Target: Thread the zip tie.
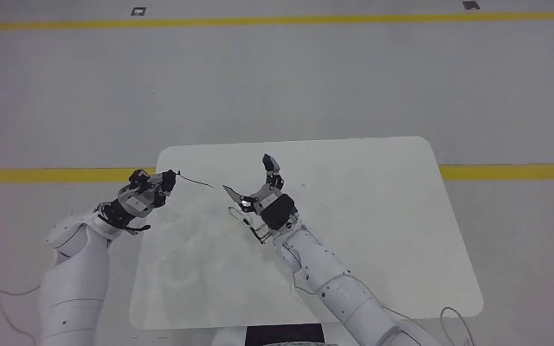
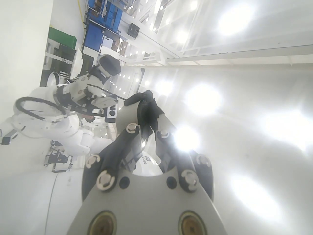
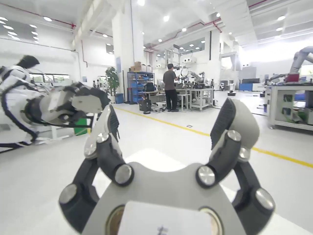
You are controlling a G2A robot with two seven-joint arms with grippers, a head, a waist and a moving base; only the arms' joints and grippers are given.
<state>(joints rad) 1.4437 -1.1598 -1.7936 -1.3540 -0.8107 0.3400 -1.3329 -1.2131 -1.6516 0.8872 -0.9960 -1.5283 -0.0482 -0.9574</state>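
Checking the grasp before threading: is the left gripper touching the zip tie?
Touching. The top view shows the left gripper shut on the zip tie, which juts out from its fingers.

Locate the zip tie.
Top view: zip tie held in the left gripper above the table's left edge, free end pointing toward the open right gripper.

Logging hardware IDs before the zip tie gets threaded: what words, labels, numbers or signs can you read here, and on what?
Nothing reads whole.
Print on the white housing behind the left end effector: partly hidden, unreadable.
Mark on the white label at the right end effector's base: cut off by the frame edge.
Floor plates: too small.
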